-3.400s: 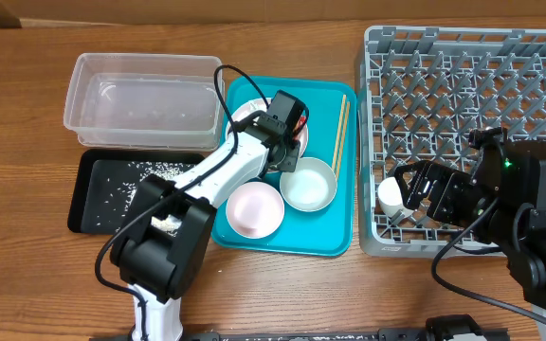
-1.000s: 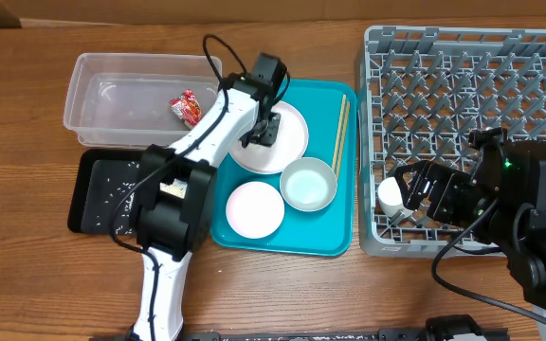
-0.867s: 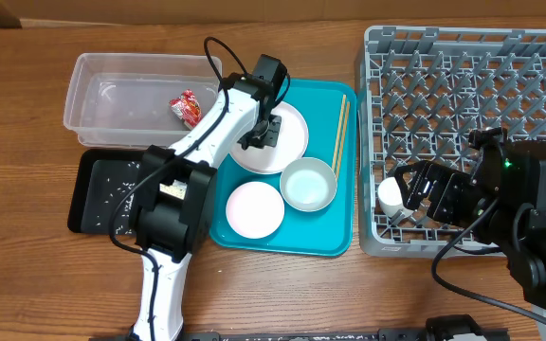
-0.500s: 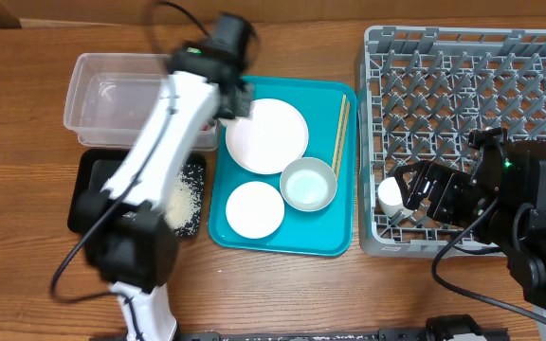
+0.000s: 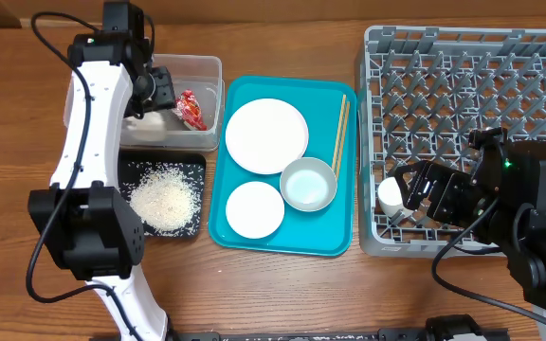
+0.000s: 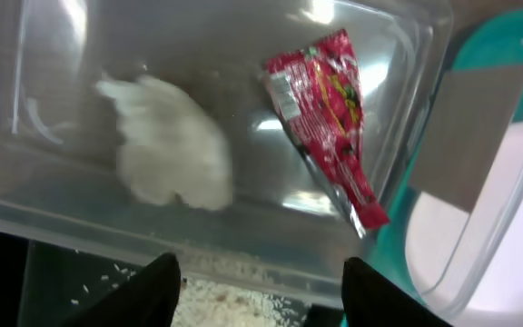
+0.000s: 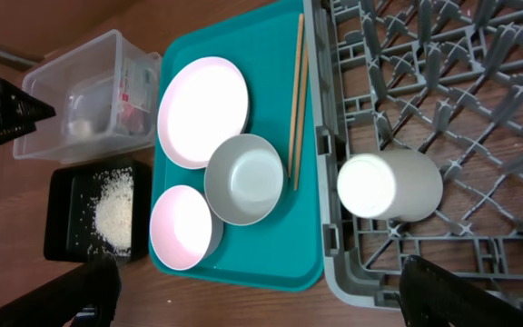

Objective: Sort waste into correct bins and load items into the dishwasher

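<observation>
Left tool (image 6: 261, 268), spread apart and empty, hangs over the clear tub (image 6: 198, 54) at upper left; inside lie a crumpled white tissue (image 6: 171, 154) and a creased red wrapper (image 6: 325, 109).

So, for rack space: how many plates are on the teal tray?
1: large plate at the teal tray's far end; small deep bowl near-left. None seems hidden.

The teal tray (image 5: 322, 234) is shown whole from straight above overhead and from its right by the right wrist, while the clear tub (image 6: 243, 54) left of it is filmed closely downward by the left wrist.
</observation>
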Motion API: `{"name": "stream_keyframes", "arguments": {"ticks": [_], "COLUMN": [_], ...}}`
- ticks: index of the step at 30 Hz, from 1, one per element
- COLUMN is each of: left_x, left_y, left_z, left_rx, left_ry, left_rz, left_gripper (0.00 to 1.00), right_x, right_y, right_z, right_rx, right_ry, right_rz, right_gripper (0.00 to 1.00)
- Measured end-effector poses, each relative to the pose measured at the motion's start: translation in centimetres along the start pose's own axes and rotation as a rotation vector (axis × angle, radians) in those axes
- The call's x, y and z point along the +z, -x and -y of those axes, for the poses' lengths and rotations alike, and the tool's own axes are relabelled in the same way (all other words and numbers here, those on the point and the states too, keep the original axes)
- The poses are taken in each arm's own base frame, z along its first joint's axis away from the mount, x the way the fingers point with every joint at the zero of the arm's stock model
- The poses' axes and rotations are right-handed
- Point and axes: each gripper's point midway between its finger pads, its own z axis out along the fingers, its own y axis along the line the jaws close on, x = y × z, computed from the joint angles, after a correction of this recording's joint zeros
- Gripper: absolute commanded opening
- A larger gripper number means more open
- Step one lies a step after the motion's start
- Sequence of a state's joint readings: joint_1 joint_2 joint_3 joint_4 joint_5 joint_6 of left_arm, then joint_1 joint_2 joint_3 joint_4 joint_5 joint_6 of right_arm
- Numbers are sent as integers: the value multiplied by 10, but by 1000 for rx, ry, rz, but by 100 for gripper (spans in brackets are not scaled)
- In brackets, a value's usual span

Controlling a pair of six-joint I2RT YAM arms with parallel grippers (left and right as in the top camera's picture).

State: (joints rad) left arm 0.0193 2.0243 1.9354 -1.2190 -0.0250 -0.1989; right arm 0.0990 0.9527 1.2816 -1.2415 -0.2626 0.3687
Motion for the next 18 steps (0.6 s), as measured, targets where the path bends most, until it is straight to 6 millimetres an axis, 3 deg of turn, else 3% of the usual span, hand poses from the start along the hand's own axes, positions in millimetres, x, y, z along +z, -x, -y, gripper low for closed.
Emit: {"name": "stream_keyframes", "arguments": {"ticks": [5, 9, 13, 15, 18], "left_x": [-30, -90, -161, -184, -203], "left_y": [-13, -22, -48, -67, -91], "left_z": [11, 32, 61, 71, 77], "left_rx": [28, 79, 171, 207, 238], "left_ry": [-27, -78, -139, -157, -164], "left_rz": [-30, 64, 187, 208, 215], "left_gripper": [65, 66, 66, 65, 58], "right_x": [0, 0, 0, 0, 0], "right_y": [0, 0, 0, 0, 0], "right_z": [0, 0, 0, 0, 0], "right_rx": [0, 1, 1, 1, 1], "right_ry": [0, 0, 0, 0, 0], "right_rz": [0, 0, 0, 0, 0], "right_gripper": [100, 100, 100, 100, 100]}}
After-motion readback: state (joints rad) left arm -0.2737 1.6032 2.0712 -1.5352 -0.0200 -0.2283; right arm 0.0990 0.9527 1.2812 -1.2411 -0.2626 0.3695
